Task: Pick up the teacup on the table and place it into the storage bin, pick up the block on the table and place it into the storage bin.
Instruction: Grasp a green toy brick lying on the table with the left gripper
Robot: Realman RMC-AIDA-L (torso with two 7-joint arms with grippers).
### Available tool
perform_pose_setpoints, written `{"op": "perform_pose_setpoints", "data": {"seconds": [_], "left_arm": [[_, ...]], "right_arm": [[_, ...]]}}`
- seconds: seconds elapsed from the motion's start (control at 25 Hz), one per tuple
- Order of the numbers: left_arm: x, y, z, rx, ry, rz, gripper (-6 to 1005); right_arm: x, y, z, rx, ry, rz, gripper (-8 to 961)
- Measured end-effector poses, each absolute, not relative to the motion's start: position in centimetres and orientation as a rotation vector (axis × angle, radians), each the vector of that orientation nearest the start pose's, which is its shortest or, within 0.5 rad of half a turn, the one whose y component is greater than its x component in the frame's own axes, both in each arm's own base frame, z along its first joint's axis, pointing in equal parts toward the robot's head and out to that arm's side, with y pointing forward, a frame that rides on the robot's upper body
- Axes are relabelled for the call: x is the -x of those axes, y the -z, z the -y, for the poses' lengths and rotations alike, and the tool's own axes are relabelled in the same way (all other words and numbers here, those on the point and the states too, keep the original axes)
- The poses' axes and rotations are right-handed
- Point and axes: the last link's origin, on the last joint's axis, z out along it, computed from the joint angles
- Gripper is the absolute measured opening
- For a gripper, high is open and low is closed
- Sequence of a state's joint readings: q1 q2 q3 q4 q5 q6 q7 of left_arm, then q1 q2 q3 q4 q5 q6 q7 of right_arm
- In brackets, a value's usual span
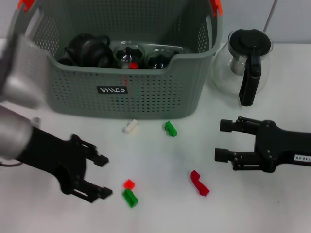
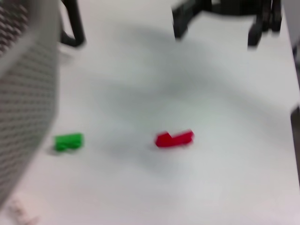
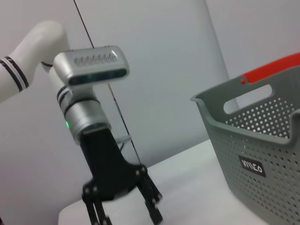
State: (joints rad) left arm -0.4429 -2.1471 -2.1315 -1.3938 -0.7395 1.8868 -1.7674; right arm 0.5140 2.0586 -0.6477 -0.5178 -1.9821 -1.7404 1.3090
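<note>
Setting: a white tabletop (image 1: 160, 155) seen from the robot's head, with small blocks scattered on it.
Storage bin: the grey-green perforated storage bin (image 1: 131, 92) stands at the far side of the tabletop, left of centre; dark teaware and glass cups sit inside it.
Glass pot: a glass pot with black handle (image 1: 245, 65) stands just to the right of the bin.
Blocks: a white block (image 1: 129, 127) and a green block (image 1: 170, 129) lie just in front of the bin; a small red block (image 1: 129, 184) touches a second green block (image 1: 130, 198) nearer the robot; a red angled block (image 1: 199, 183) lies to their right.
Left end effector (image 1: 99, 177): low over the tabletop at the near left, fingers wide apart and empty, its tips just left of the small red and green pair.
Right end effector (image 1: 224, 141): low at the right, fingers wide apart and empty, near the red angled block.
</note>
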Motion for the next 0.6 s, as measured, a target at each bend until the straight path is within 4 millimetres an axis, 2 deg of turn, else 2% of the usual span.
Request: {"op": "perform_pose_setpoints", "data": {"seconds": [0.24, 0.6], "left_arm": [[21.2, 1.2, -29.8, 3.071, -0.347, 0.259, 732], [20.9, 3.4, -29.7, 3.064, -0.385, 0.181, 730]], "right_arm": [[-26.2, 0.7, -29.6, 2.816, -0.943, -0.66, 940], [-26.1, 0.6, -29.7, 2.813, -0.945, -0.652, 941]]}}
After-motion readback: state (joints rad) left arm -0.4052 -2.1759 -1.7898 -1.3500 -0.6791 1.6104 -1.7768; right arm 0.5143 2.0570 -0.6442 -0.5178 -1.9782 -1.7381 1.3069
